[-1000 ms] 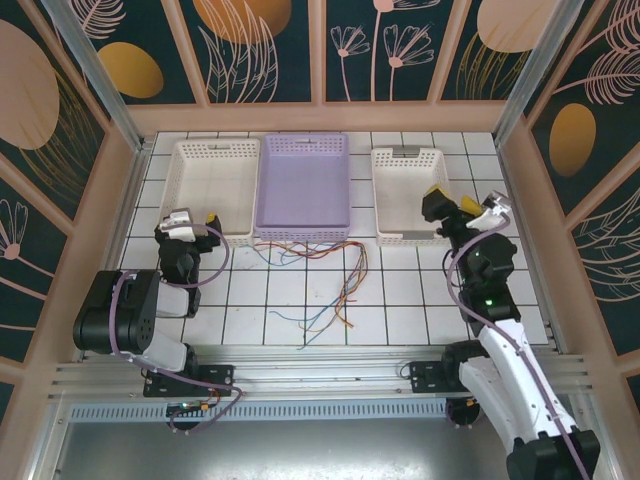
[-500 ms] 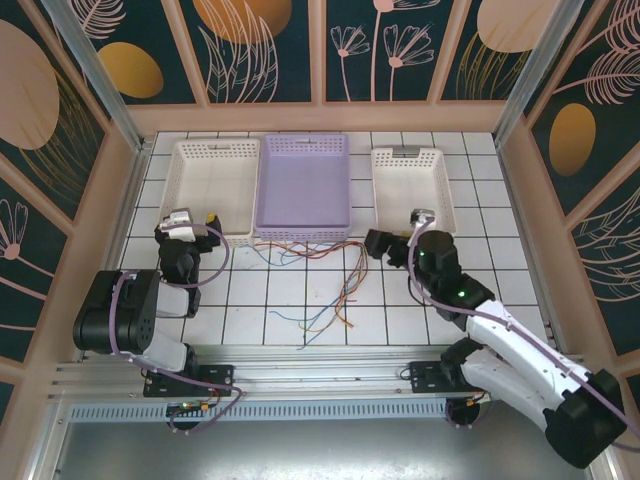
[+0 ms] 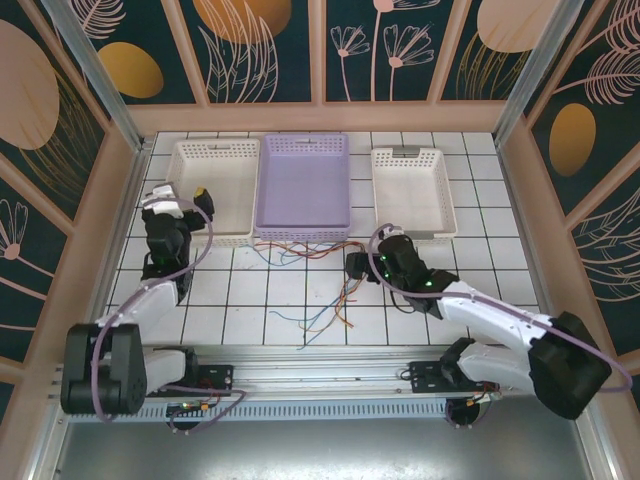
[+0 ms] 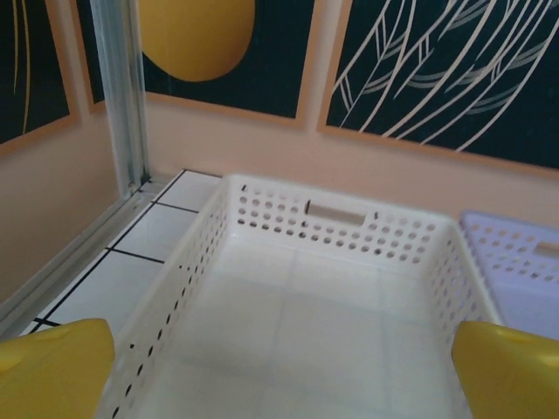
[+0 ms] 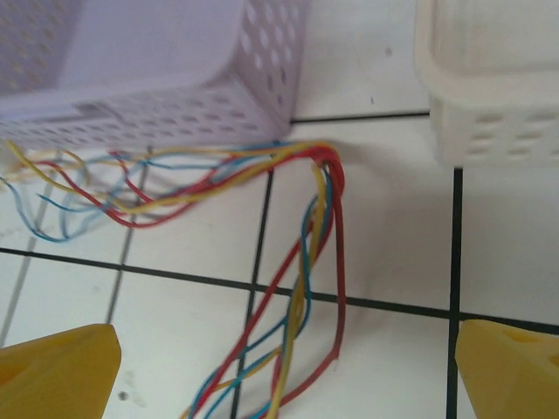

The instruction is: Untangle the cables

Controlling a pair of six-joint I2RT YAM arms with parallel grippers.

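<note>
The cables (image 3: 338, 300) lie loose on the table (image 3: 250, 300), about midway between its left and right edges. One stretch runs along the near wall of the purple basket (image 3: 302, 185), just beside it; from a bend by that basket's near right corner the strands run toward the table's near edge, with red, yellow and blue twisted over one another.

Three baskets stand in a row along the far edge. The left basket (image 3: 215, 180) and the purple one are side by side; the right basket (image 3: 410, 190) stands a little apart.

The right gripper (image 3: 357, 268) is just right of the cables, near the right basket's near left corner. In its wrist view the right gripper (image 5: 279, 367) is spread wide and holds nothing; its yellow fingertips (image 5: 52, 367) flank the cables (image 5: 327, 175) without touching them; the purple basket (image 5: 175, 105) and the right basket (image 5: 489, 105) are beyond.

The left gripper (image 3: 185, 200) is near the table's left edge, at the left basket's near left corner. In its wrist view the left gripper (image 4: 279, 371) is also wide open and holds nothing; the left basket (image 4: 332, 297) is beneath it.
</note>
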